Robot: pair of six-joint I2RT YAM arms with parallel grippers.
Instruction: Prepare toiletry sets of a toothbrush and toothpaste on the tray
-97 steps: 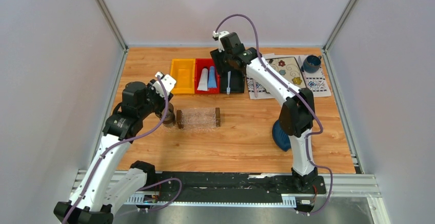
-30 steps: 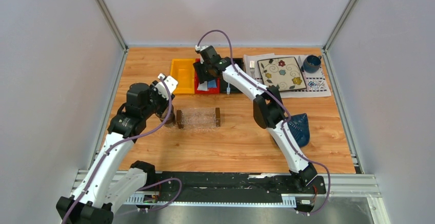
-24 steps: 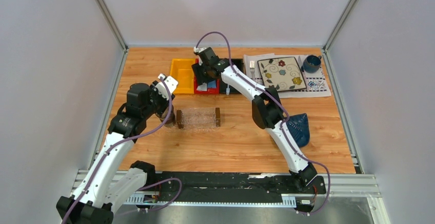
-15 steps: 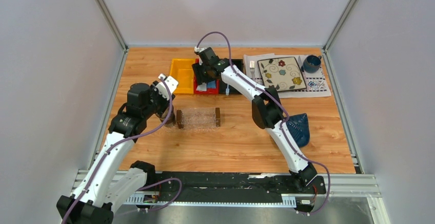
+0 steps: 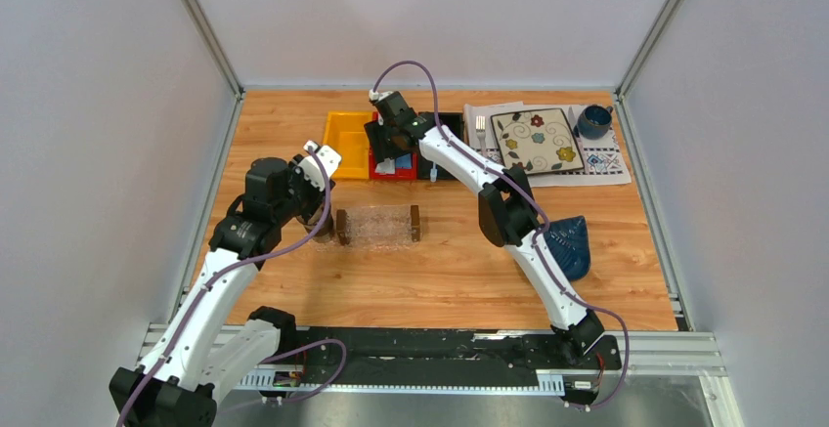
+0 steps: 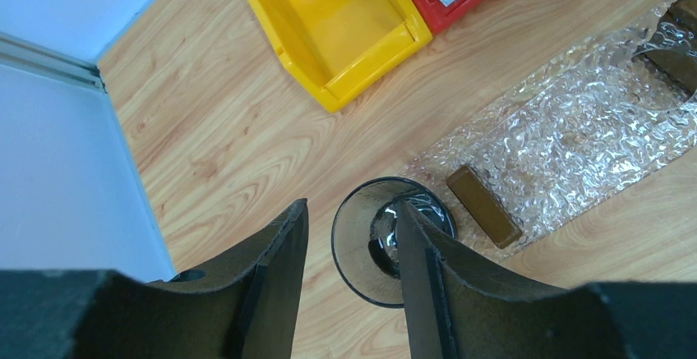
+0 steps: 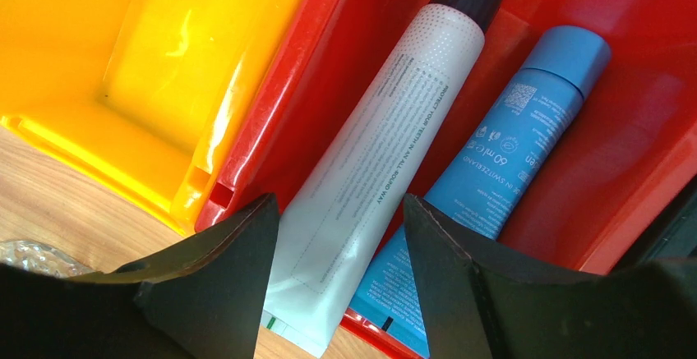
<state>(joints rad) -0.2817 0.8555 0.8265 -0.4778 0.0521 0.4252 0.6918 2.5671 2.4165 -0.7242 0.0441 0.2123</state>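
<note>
Right hand, fingers apart, straddles the white-grey toothpaste tube lying beside the bright blue tube in the red plastic bin. Left hand, also apart, hovers by the clear textured tray.

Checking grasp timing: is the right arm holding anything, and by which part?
Nothing: the right gripper has its fingers open over the crimped end of the white toothpaste in the red bin.

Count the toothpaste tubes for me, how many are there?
2. The white tube lies in the red bin, on the side nearest the yellow bin; the blue tube lies beside it in the same bin. None seem hidden.
</note>
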